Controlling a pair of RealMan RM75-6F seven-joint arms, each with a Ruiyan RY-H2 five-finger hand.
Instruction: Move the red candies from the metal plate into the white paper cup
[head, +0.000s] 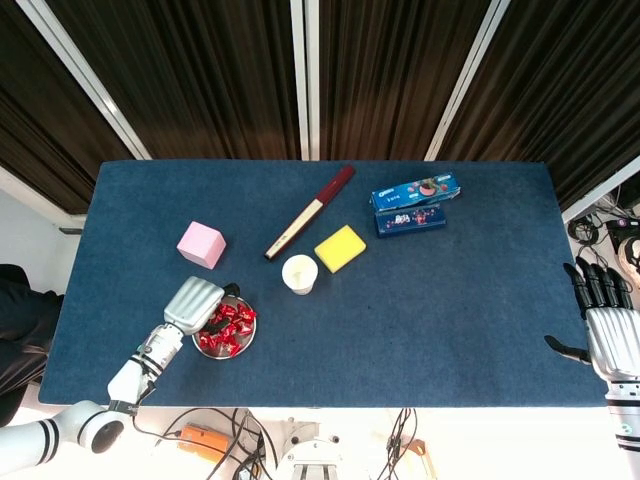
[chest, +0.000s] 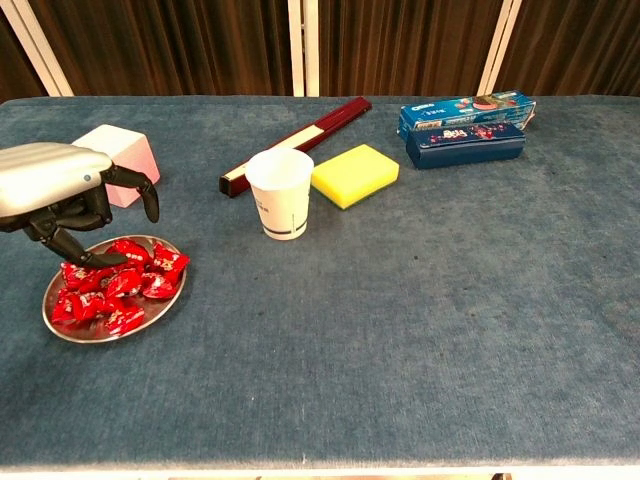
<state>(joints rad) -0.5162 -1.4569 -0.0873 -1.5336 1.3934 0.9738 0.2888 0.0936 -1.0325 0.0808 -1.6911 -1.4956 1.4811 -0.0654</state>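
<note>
Red wrapped candies (head: 228, 325) (chest: 120, 285) fill a round metal plate (head: 229, 356) (chest: 100, 339) at the table's front left. The white paper cup (head: 299, 273) (chest: 281, 193) stands upright and empty-looking to the plate's right and a little further back. My left hand (head: 195, 303) (chest: 62, 190) hovers over the plate's left rim, palm down, fingers (chest: 150, 208) curved toward the pile. Their tips reach the top candies, and I see none held. My right hand (head: 610, 338) stays past the table's right edge with straight, spread fingers, holding nothing.
A pink cube (head: 201, 244) (chest: 135, 155) sits just behind my left hand. A dark red stick (head: 308, 213) (chest: 300, 143), a yellow sponge (head: 340, 248) (chest: 355, 175) and a blue cookie box (head: 413, 203) (chest: 465, 122) lie behind and right of the cup.
</note>
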